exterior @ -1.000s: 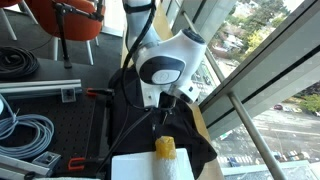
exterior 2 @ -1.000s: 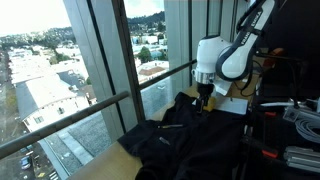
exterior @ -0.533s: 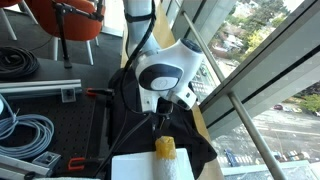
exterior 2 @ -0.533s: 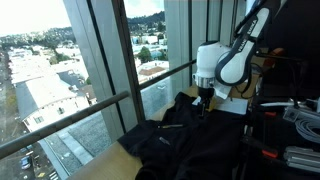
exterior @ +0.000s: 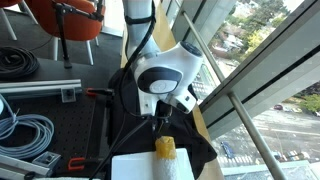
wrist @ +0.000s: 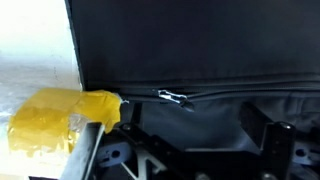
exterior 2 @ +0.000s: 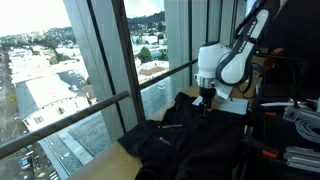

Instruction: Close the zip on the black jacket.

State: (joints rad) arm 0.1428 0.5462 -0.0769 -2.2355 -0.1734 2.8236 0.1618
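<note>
The big soft black jacket (wrist: 200,45) is lying across the middle of the wrist view. Its thin dark zip (wrist: 176,97) is running sideways just above the gripper (wrist: 195,135), whose jaws are standing wide apart, holding nothing.

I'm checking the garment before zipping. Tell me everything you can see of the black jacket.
The black jacket is soft, matte dark fabric, lying rumpled on a tan tabletop in both exterior views. In the wrist view the zip runs across it as a thin line, with a small silvery pull on it. The claw hangs close over the fabric, fingers apart; contact cannot be told. A yellow object shows by its edge.
</note>
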